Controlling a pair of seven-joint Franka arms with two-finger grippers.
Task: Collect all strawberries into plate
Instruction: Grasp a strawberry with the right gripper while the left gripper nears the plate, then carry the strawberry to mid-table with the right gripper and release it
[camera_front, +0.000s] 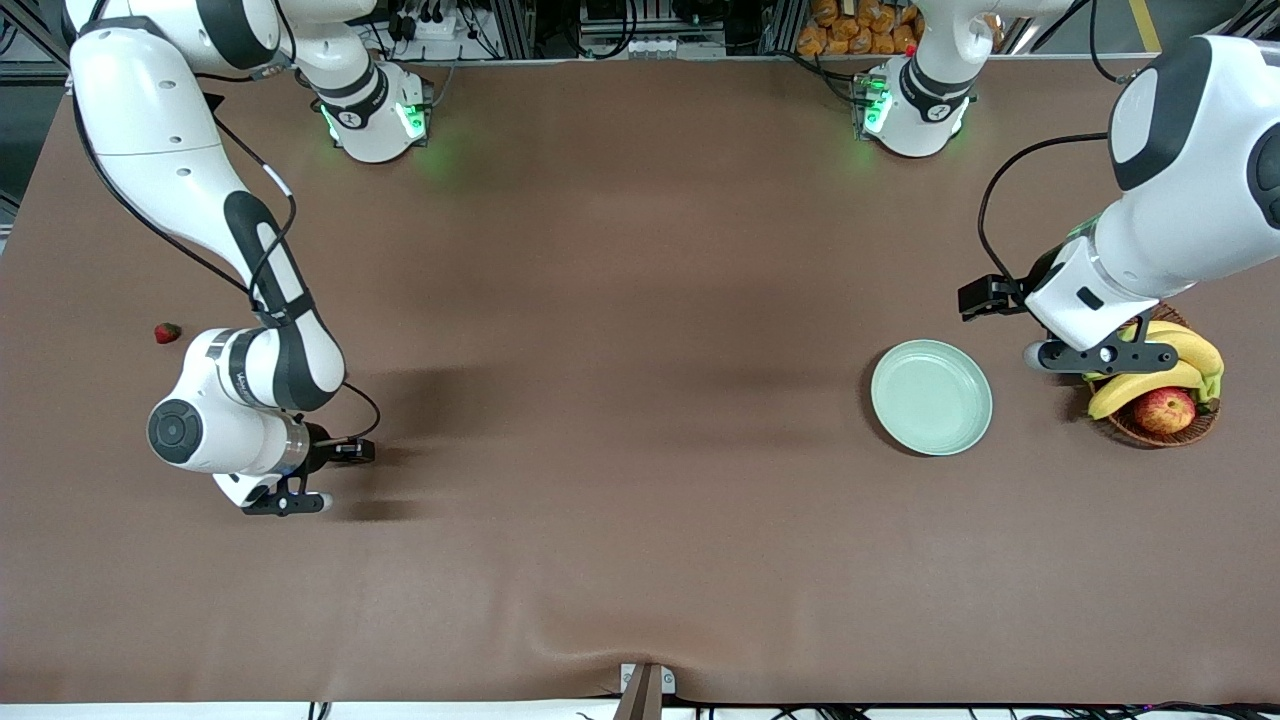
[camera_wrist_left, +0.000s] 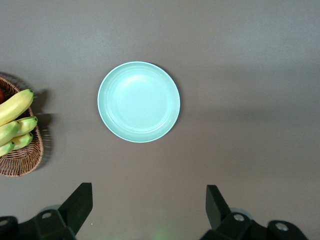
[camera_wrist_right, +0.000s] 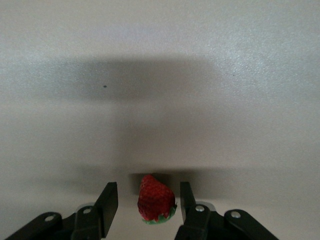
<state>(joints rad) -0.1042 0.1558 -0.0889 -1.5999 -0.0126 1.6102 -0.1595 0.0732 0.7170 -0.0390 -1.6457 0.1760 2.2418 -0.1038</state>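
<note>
Toward the right arm's end of the table (camera_front: 620, 300), the right gripper (camera_front: 285, 503) is down low at the cloth, and its wrist view shows a strawberry (camera_wrist_right: 156, 199) standing between its two fingers (camera_wrist_right: 106, 202). The berry's long axis runs along the line of the fingers: its red tip points away from the wrist camera and its green cap (camera_wrist_right: 161, 219) sits at the end nearest the camera. A narrow gap shows on each side of the fruit, so the jaws bracket it, partly drawn in, and no contact can be seen.

A second strawberry (camera_front: 167, 332) lies on the cloth farther from the front camera than that gripper, close to the table's edge; its dark cap faces away from that edge, its long axis lying roughly along the table's length.

The pale mint-green plate (camera_front: 931, 397) sits toward the left arm's end, holding no fruit. Just beside it is a wicker basket (camera_front: 1165, 425) with bananas (camera_front: 1150, 385) and an apple (camera_front: 1164, 409).

The left gripper (camera_front: 1095, 355) waits high over bare cloth near the plate, its fingers (camera_wrist_left: 80, 202) spread wide, holding nothing.
</note>
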